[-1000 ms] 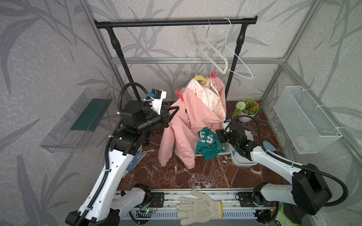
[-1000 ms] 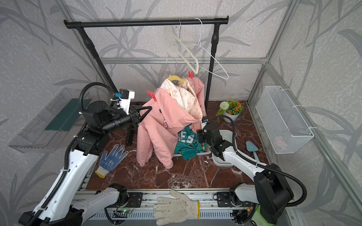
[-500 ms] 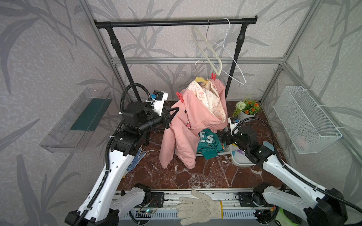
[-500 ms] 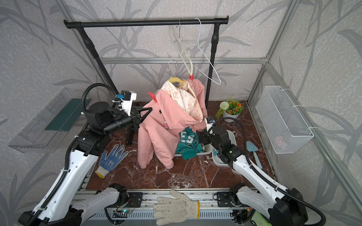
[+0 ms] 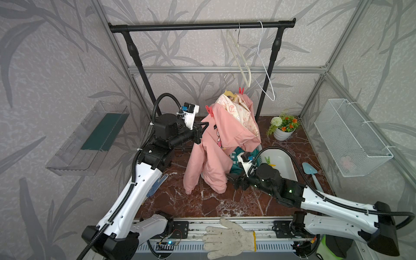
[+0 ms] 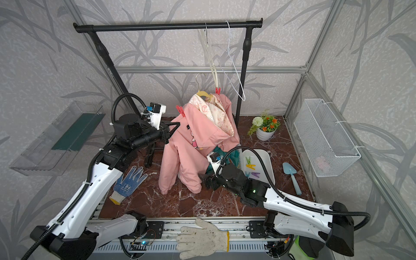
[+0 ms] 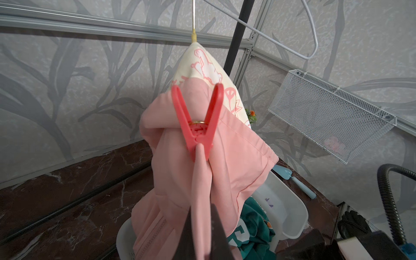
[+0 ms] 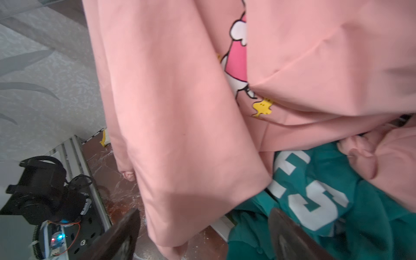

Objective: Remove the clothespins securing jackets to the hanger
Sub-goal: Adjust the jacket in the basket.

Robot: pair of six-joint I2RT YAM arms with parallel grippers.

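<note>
While my left gripper [image 5: 205, 125] reaches in from nine o'clock, its dark fingers [image 7: 219, 231] are clenched on a fold of the pink hooded jacket with cream printed lining [image 5: 216, 146]. Just past that fold, the left wrist view shows a red plastic clothespin [image 7: 198, 126] biting the jacket's shoulder, its handles spread in a V. In both top views this clothespin [image 5: 209, 111] sits at ten o'clock of the hood. A second red clothespin [image 5: 241, 90] stands at twelve o'clock of the hood, just beside the yellow plastic hanger [image 5: 230, 94] whose neck pokes out of the collar.

My right gripper [image 5: 233, 181] lies low at five o'clock of the pink jacket, released. Its fingers [image 8: 117, 236] stand wide apart and grasp nothing, with a pink sleeve cuff hanging just ahead of them. A crumpled teal jacket with white lettering [image 8: 315, 202] lies under the pink hem, just beside a white plastic tub [image 6: 267, 162] at four o'clock. Inside the tub, close together, lie a green clothespin [image 6: 248, 160], a yellow clothespin [image 6: 250, 166], a purple clothespin [image 6: 255, 174] and a blue clothespin [image 6: 247, 174]. Whether the hanger's hook rests on anything I cannot tell
</note>
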